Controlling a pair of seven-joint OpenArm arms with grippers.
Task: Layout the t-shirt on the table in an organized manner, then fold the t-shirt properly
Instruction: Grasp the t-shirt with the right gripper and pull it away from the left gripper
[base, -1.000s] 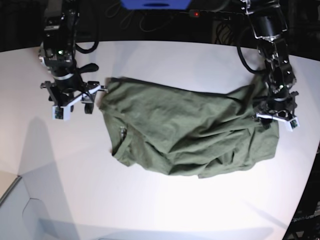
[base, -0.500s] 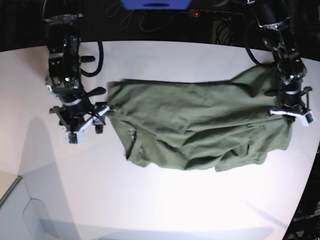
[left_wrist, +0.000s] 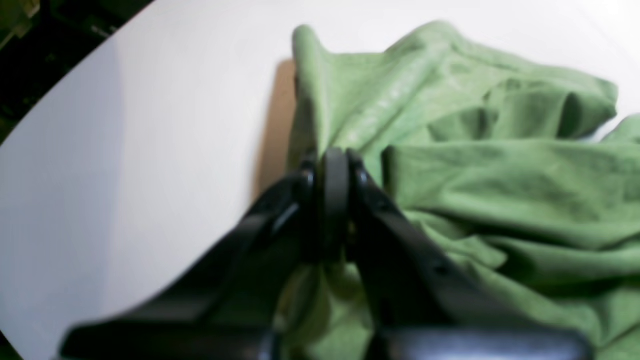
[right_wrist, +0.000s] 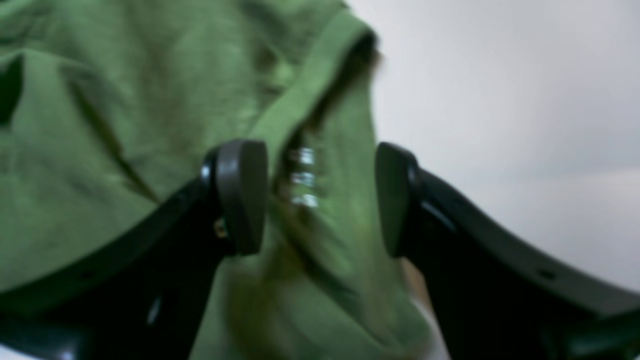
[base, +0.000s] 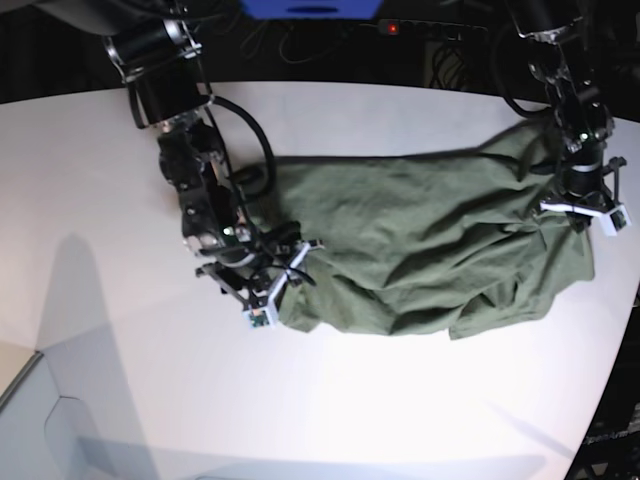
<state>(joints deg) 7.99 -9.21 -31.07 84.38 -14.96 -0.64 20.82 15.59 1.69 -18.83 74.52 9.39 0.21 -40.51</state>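
the left pincer has just clamped tight on the t-shirt edge at 3 o'clock (fabric bunches at its tips). the right pincer has swung in from 9 o'clock and now straddles the collar, jaws wide, gripping nothing yet. the shirt lies rumpled mid counter, shifted rightward; spreading seems underway, folding not begun.

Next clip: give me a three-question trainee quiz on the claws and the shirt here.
1. True or false: the left claw is shut on the t-shirt.
2. The right claw stands: A) shut beside the shirt, B) open over a shirt edge, C) open over bare table.
3. Fill in: the shirt lies ______, not flat.

Key: 1 true; 2 B; 3 wrinkled.
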